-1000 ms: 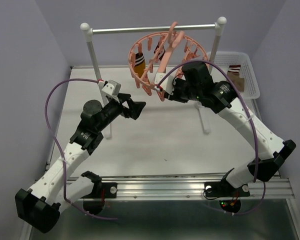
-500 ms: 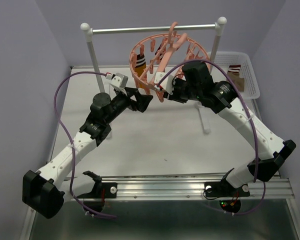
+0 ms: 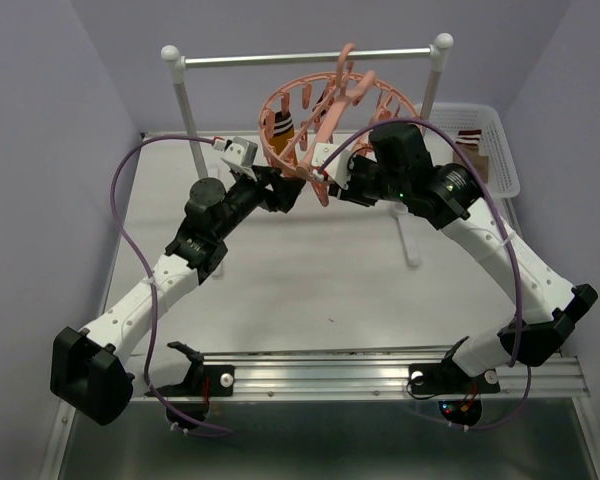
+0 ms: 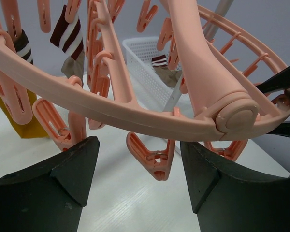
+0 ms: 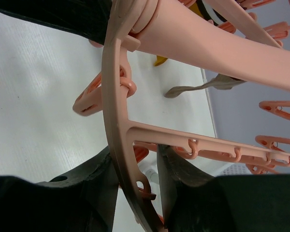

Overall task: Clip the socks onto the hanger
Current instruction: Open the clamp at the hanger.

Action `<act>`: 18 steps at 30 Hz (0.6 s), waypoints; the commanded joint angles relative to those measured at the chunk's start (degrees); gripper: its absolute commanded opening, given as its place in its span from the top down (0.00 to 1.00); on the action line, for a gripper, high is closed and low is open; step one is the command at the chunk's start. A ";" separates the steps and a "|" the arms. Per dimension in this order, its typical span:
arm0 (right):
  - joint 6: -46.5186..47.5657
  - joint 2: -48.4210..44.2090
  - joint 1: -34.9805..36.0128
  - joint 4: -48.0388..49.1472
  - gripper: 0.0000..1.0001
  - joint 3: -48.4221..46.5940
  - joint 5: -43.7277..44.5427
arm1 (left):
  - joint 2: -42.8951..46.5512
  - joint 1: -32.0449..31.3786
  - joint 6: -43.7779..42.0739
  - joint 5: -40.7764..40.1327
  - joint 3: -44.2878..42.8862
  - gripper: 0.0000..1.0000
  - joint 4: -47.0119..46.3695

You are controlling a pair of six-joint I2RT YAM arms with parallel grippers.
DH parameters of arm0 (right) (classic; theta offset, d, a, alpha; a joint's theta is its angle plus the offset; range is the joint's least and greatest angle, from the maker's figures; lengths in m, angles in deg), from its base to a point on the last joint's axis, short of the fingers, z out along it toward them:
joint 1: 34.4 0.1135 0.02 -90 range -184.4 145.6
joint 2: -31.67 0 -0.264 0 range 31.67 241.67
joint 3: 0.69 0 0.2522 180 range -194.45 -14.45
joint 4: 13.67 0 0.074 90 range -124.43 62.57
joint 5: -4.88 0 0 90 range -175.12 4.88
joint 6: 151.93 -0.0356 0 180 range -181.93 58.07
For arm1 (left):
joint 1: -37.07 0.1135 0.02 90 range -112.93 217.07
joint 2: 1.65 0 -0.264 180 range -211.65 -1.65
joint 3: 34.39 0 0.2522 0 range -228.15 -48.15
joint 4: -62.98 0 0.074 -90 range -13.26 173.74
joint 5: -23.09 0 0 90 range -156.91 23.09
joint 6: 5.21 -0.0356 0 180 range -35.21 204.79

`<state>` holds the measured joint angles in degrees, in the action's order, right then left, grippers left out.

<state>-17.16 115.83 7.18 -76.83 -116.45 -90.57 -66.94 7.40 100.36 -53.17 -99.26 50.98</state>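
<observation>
Socks (image 4: 70, 36): two clipped up, at least one more in the basket (image 4: 135, 53). One hanger (image 4: 111, 108), on the rail (image 3: 310, 59). Right gripper (image 5: 135, 152) is clamped on its ring. Left gripper (image 4: 137, 145) is wide open beneath the ring, holding nothing, with one clip (image 4: 152, 159) dangling between its fingers.

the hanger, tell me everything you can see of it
The hanger is a round salmon-pink plastic ring with spokes, a thick central arm and a top hook over the metal rail, hanging tilted. Small pink clips dangle from its rim; two of them hold a mustard sock and a striped sock. The right end effector clamps the near rim; the left end effector is open just under it.
</observation>
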 commanded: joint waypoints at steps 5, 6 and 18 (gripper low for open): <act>-1.36 -2.42 -0.01 3.09 0.60 -0.31 -1.75 | 1.05 -0.39 -0.54 0.06 -1.80 0.24 -6.50; -1.36 -2.60 -0.01 3.18 0.60 -0.31 -1.84 | 0.88 -0.39 -0.54 0.67 -1.97 0.24 -6.50; -1.62 -2.25 -0.01 3.35 0.59 -0.05 -1.75 | 0.08 -0.48 0.34 0.94 -2.24 0.29 -8.08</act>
<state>-18.03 115.17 7.18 -76.59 -116.40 -91.62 -67.27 7.38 100.78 -52.47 -99.26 48.36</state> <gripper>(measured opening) 0.405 0.722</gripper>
